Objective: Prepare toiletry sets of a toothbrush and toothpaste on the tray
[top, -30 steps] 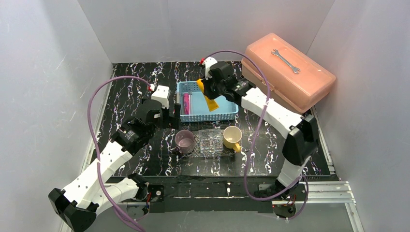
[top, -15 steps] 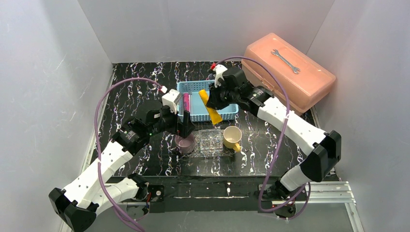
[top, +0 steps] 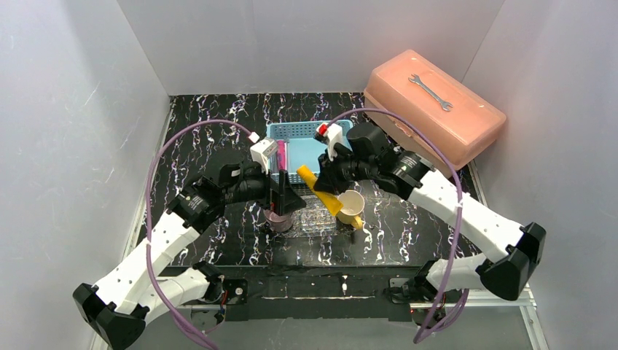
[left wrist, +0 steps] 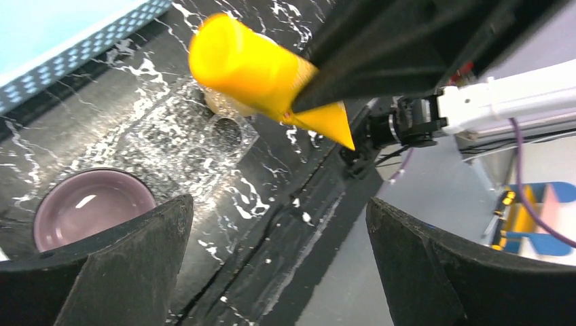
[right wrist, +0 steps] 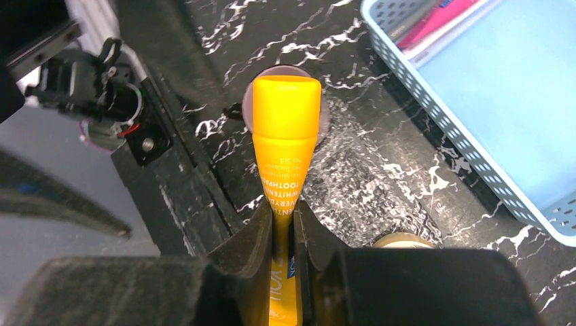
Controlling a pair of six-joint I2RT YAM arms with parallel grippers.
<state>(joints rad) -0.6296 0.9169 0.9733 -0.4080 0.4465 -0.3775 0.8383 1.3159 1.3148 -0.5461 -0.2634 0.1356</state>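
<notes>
Under the right gripper: the tray; we see the purple cup and the yellow mug on it.
Right gripper: clamped on the yellow tube, cap end ahead of the fingers, above the tray.
Left gripper: jaws wide, nothing between them; purple cup just below.
Pink tube: in the blue basket, beyond both grippers.
Progress: early, we judge; no tube placed, and we can't make out the toothbrushes.

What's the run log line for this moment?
right gripper: shut on yellow tube, above tray | left gripper: open, empty, near purple cup | pink tube: in blue basket
</notes>
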